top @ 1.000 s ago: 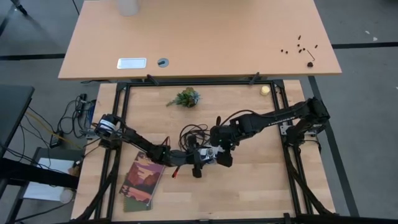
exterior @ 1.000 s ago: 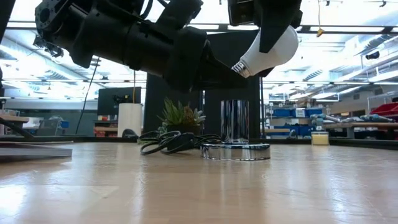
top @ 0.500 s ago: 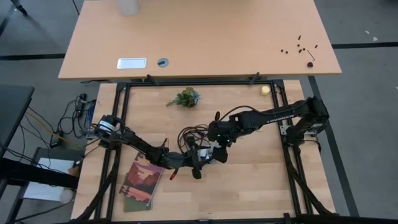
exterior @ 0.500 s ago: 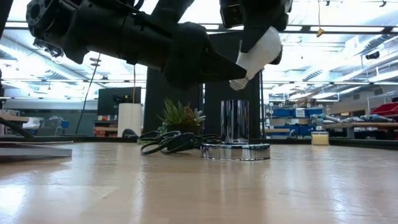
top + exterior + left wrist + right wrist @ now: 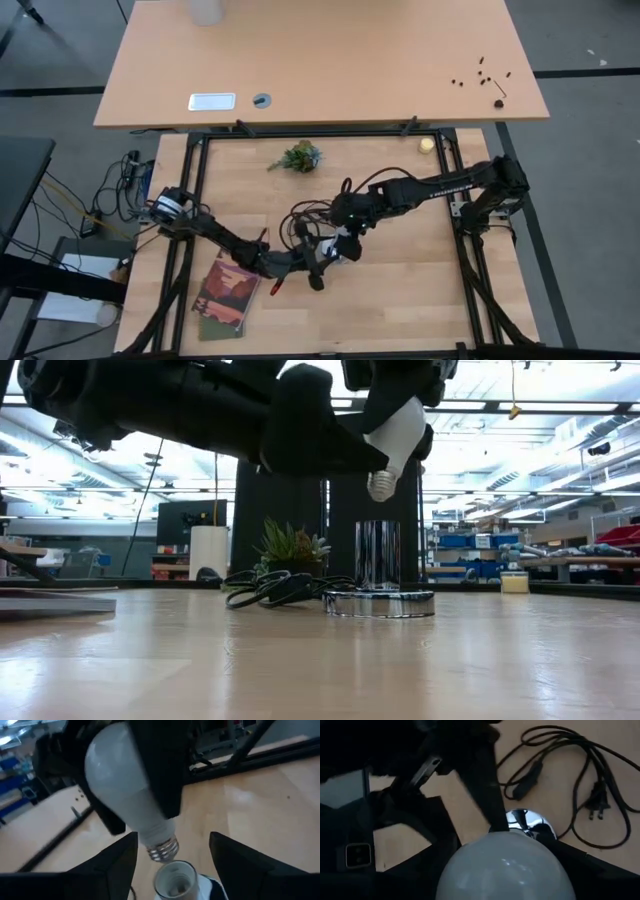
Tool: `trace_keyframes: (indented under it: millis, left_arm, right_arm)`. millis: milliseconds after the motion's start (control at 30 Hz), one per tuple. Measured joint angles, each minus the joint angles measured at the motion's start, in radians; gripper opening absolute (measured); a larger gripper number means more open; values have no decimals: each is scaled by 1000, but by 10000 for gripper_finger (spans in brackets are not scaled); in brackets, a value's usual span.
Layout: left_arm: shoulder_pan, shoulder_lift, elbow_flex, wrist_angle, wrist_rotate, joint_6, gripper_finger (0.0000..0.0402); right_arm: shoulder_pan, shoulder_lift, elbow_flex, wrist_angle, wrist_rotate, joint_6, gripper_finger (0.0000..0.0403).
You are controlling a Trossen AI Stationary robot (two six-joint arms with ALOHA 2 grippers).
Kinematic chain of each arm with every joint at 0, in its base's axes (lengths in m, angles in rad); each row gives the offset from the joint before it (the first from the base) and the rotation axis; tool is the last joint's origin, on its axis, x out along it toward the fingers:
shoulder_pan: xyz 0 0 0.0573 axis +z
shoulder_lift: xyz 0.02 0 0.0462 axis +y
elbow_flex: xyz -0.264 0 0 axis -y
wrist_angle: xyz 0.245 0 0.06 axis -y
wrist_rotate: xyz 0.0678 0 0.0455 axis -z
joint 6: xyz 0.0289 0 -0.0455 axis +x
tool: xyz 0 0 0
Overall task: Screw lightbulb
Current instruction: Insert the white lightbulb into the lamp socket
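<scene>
Lightbulb (image 5: 397,438) first: I see it held in the air by my right gripper (image 5: 345,222), tilted, with its silvery screw base (image 5: 381,484) pointing down and hanging just above the open top of the socket (image 5: 377,554), apart from it. In the left wrist view the bulb's (image 5: 126,795) threaded end sits just beside the socket mouth (image 5: 173,879), slightly off to one side, not yet entered. The right jaws are pinching the bulb around its white glass, one dark finger (image 5: 159,767) lying across its front.

My left gripper (image 5: 318,262) is raised above the counter (image 5: 400,300) near the socket's round chrome base (image 5: 379,601). Its two fingers (image 5: 114,865) are spread wide, one on each side of the socket, and I cannot see them touching it.

From the right wrist view, the white dome of the bulb (image 5: 505,867) fills the foreground, with the shiny base disc (image 5: 532,824) showing just beyond it and the black cord (image 5: 570,775) looping over the wood, its plug lying at the far end.

Elsewhere on the counter I see a small green plant (image 5: 299,156) well behind the socket, a pale yellow round object (image 5: 427,145) near the far right corner, and a book (image 5: 228,291) lying flat near the left arm.
</scene>
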Motion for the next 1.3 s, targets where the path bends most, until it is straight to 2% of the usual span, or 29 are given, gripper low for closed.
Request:
trace_keyframes:
  millis: [300, 433, 533, 967, 1300]
  left_arm:
    - [25, 0, 0, -146, 52, -235, 253]
    - [60, 8, 0, -181, 149, -315, 253]
    - [75, 32, -2, -191, 161, -359, 253]
    - [113, 82, -1, -144, 218, -365, 249]
    - [114, 82, -2, -101, 235, -364, 204]
  right_arm:
    - [2, 37, 1, 9, -1, -71, 274]
    - [3, 88, 0, 19, -13, -108, 274]
    - [1, 99, 0, 23, -17, -129, 274]
    - [-10, 100, 0, 49, -16, -135, 274]
    - [-3, 123, 1, 64, -7, -142, 274]
